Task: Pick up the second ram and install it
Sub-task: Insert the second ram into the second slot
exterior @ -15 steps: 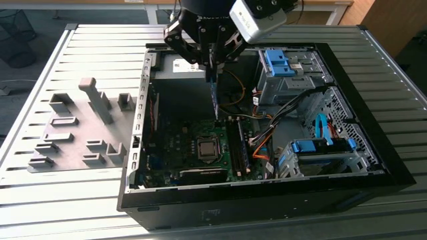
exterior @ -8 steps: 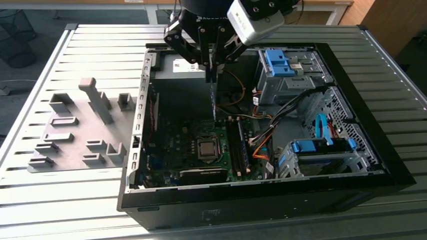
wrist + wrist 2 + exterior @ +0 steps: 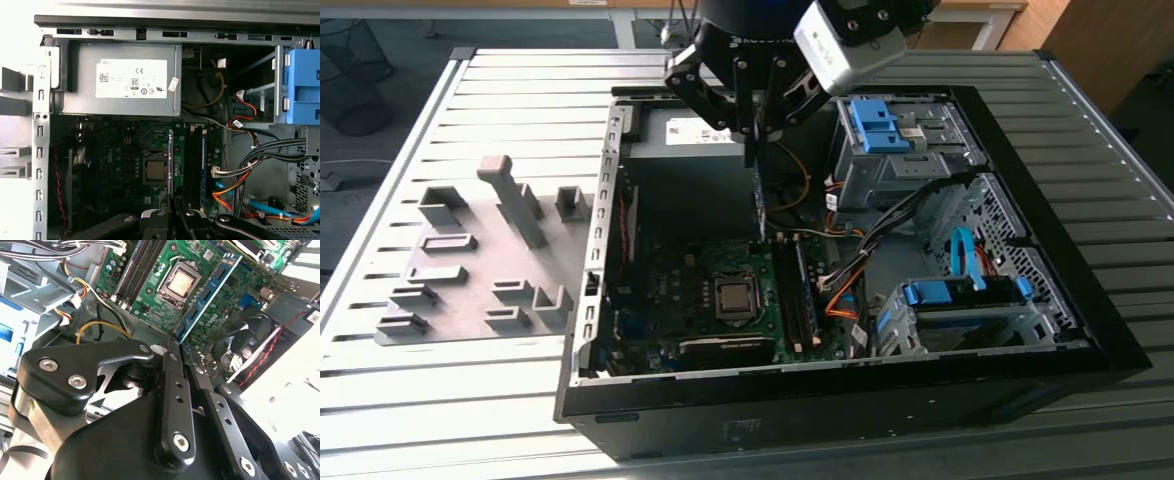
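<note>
While above the green motherboard, the black gripper is pinching the thin blue circuit-board stick by one end; probably light, rigid, fragile.

The gripper hung over the open computer case, its fingers clamped on the top of the second ram, which hung upright and edge-on with its lower end above the motherboard, between the processor socket and the dark memory slots. Light-blue drive-bay clips sat in the metal cages toward the exterior view's right. The case lay on a slatted metal table, and a grey fixture with raised blocks stood beside it on the exterior view's left.
</note>
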